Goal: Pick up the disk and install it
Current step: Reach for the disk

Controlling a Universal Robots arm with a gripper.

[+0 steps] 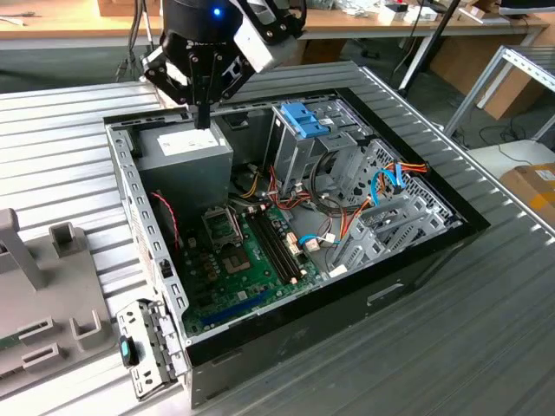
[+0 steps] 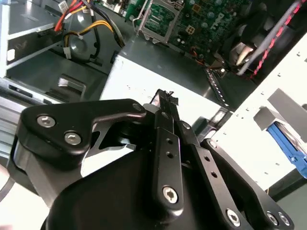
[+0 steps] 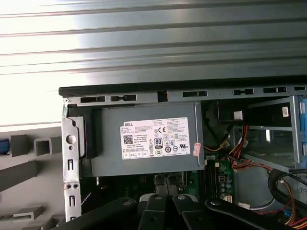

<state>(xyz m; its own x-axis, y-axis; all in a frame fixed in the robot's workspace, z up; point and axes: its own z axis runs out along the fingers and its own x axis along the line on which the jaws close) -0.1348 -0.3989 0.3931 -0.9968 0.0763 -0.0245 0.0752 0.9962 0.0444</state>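
Hovering my gripper (image 1: 204,121), pinched closed and empty, just above the power-supply box (image 1: 195,158); pickup seems unstarted, and grasping first needs it opened.

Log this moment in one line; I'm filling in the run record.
claw: shut | position: over power supply | case: open

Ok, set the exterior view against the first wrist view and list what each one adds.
Exterior view adds the loose silver cage beside the case, a cardboard box and the desks behind. First wrist view adds a blue sliver by the grey fixture, too little to identify. Shared: power supply with its white sticker, ribbed table, pincer above the supply.
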